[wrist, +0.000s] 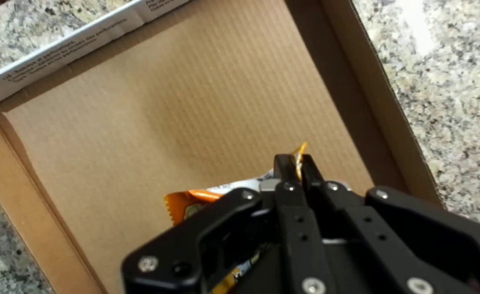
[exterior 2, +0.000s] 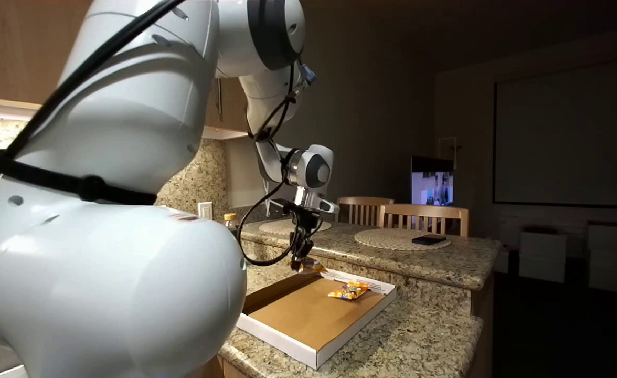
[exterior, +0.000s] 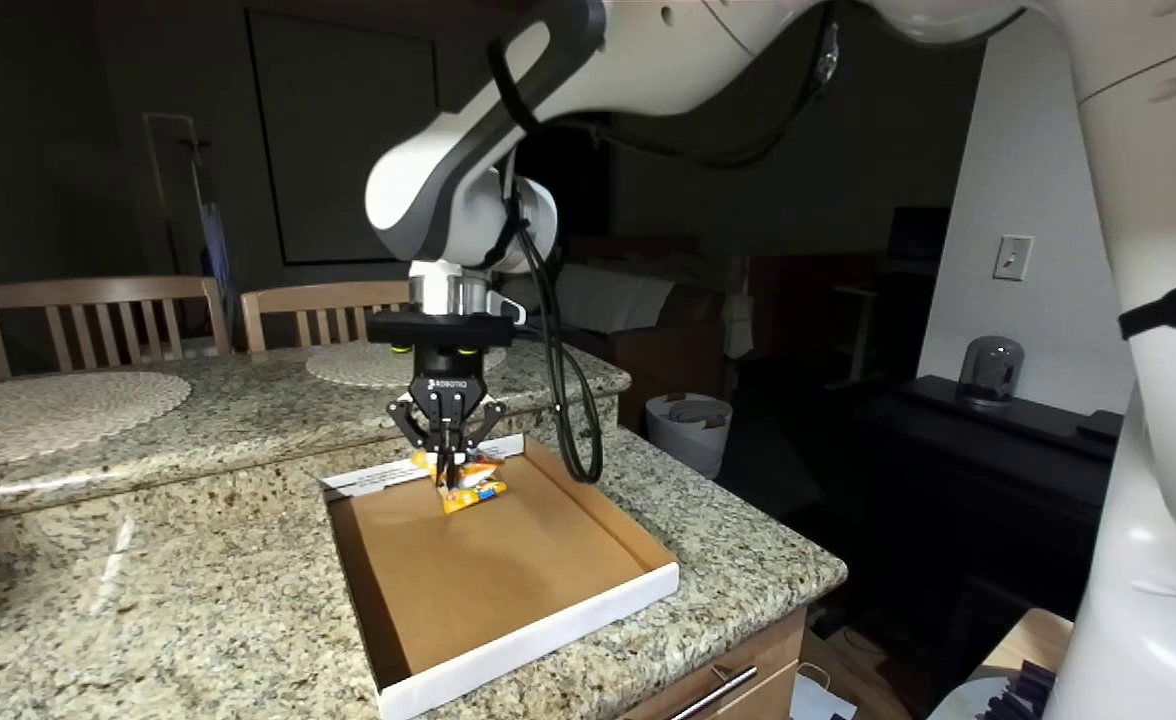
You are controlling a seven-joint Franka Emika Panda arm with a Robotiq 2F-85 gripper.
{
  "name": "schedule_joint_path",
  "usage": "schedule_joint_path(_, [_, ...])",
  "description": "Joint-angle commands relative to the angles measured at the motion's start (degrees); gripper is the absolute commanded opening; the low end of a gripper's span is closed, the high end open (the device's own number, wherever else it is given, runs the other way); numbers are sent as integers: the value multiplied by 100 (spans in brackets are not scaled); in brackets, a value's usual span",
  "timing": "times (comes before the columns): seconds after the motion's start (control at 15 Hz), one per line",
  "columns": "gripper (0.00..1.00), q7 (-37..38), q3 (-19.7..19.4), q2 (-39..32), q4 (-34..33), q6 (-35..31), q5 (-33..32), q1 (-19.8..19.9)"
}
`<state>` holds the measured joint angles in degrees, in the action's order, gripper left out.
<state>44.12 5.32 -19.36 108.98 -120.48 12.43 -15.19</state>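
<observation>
My gripper (exterior: 447,478) points down over the back part of a shallow cardboard box (exterior: 488,590) with white outer walls. In the wrist view the fingertips (wrist: 298,166) are nearly together, shut on the thin yellow edge of a snack packet (wrist: 300,158). In an exterior view this held packet (exterior 2: 314,265) hangs at the fingertips (exterior 2: 296,264) near the box's back wall. Another orange and white packet (exterior 2: 349,291) lies inside the box near the middle of its back wall. Orange packaging (wrist: 181,203) also shows beside the fingers in the wrist view; I cannot tell which packet it belongs to.
The box stands on a granite counter (exterior: 198,610). Behind it rises a higher ledge with round woven mats (exterior: 58,415) and a dark phone (exterior 2: 429,239). Wooden chairs (exterior: 103,320) stand beyond. A white bin (exterior: 690,432) is on the floor past the counter.
</observation>
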Motion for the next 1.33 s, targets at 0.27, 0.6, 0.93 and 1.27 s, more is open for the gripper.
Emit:
schedule_joint_path(0.27, [6, 1320, -96, 560, 62, -1143, -1928, -356])
schedule_joint_path(0.6, [6, 1402, 29, 500, -152, -1023, -2198, -247])
schedule_joint_path(0.93, [5, 1401, 31, 455, -156, -1023, -2196, -251])
schedule_joint_path(1.27, [5, 1031, 37, 75, -875, -605, -1897, -93])
